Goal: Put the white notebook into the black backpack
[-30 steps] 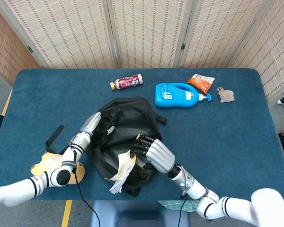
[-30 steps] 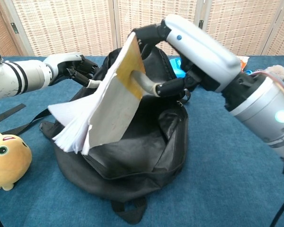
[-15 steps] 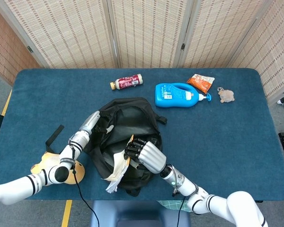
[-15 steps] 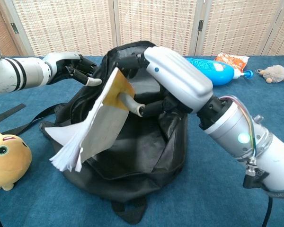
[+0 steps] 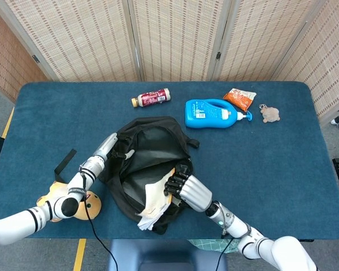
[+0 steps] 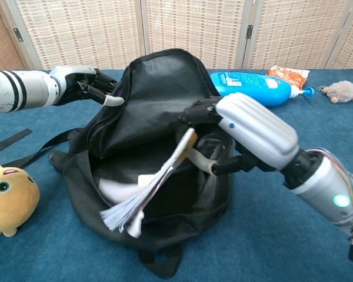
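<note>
Fingers point(image 6: 205, 111) of right hand point(image 6: 250, 132) wrap the spine end of the white notebook point(image 6: 150, 191); thumb sits under it, the rest curl over the top, so the hand grips the book. Notebook is tilted, held end high by the hand, loose pages fanning down and out over the near rim of the opening. Its lower part sits inside the mouth of the black backpack point(image 6: 159, 94), page corners poking past the front edge. In the head view the same book point(image 5: 152, 202) shows as a pale wedge in the open bag point(image 5: 150, 141), right hand point(image 5: 186, 189) just beside it on the bag's right side.

Left hand point(image 6: 85, 88) pinches the backpack's upper left edge near the zipper, fingers curled onto the fabric, holding the flap up; a pale fingertip sticks out toward the bag. Head view shows that hand point(image 5: 104, 149) against the bag's left side. Backpack stands open toward the chest camera, strap point(image 6: 9, 143) trailing left on the blue table point(image 6: 270, 247).

Around it: yellow plush toy point(image 6: 9, 197) near the left front, apart from the bag. Far side of table: blue lotion bottle point(image 5: 212, 113) lying flat, orange snack packet point(image 5: 240, 97) just beside it, small fuzzy toy point(image 5: 269, 114) to the right, dark red drink bottle point(image 5: 151, 98) lying on its side further left.
</note>
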